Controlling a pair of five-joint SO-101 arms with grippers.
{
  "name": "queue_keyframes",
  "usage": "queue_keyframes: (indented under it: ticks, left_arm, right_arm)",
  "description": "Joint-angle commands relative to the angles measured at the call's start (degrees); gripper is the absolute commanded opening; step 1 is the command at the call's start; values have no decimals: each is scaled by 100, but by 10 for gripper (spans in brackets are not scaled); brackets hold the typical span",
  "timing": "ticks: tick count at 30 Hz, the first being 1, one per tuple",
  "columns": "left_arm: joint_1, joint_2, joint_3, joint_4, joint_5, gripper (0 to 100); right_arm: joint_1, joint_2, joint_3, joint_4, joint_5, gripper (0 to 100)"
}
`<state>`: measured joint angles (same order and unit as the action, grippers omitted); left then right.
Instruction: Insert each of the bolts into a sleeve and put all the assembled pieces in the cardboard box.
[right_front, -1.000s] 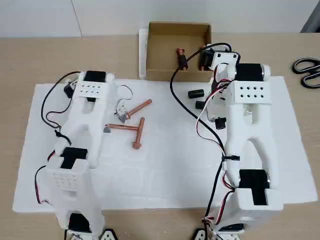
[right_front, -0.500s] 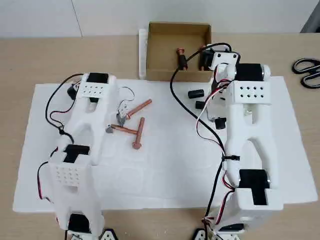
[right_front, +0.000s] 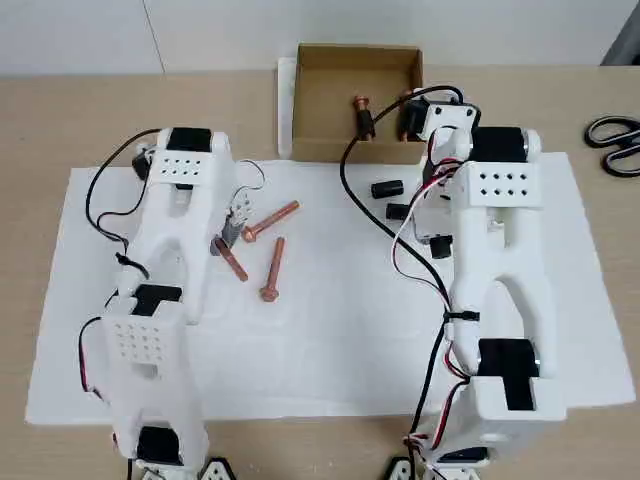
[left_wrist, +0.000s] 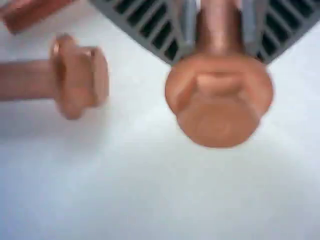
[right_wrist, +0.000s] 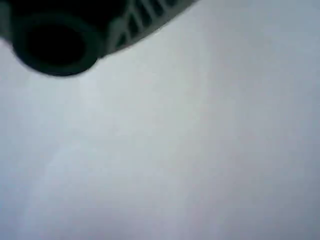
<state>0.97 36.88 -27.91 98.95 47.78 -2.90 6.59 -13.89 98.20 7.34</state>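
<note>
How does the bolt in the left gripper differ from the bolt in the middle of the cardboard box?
The gripped bolt is bare; the boxed bolt wears a black sleeve. The gripped bolt is clamped in the left gripper; the boxed bolt lies free in the cardboard box. Both are copper-coloured.

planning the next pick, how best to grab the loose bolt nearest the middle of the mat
Grip the bolt mid-shaft, coming straight down with the jaws closing across it. It lies flat on the white mat with both sides of the shaft free; the wider head would probably tilt or slip.
</note>
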Motion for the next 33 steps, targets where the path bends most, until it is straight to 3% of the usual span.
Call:
queue_keyframes:
  ticks: [1, 9, 12, 18, 33]
  left_arm:
    - [-35, -70, -242, 149, -1090, 5]
    - [-211, -44, 13, 149, -4422, 5]
    - [-264, -62, 84, 149, -4554, 9]
    - [-281, -79, 101, 62, -4668, 108]
    - [-281, -35, 145, -422, -4633, 108]
  right_arm:
    - [22, -312, -9, 57, -79, 4]
    - [22, -312, -9, 57, -79, 4]
    - [22, -312, -9, 57, -79, 4]
    - [22, -312, 0, 57, -79, 4]
    - [22, -312, 0, 57, -79, 4]
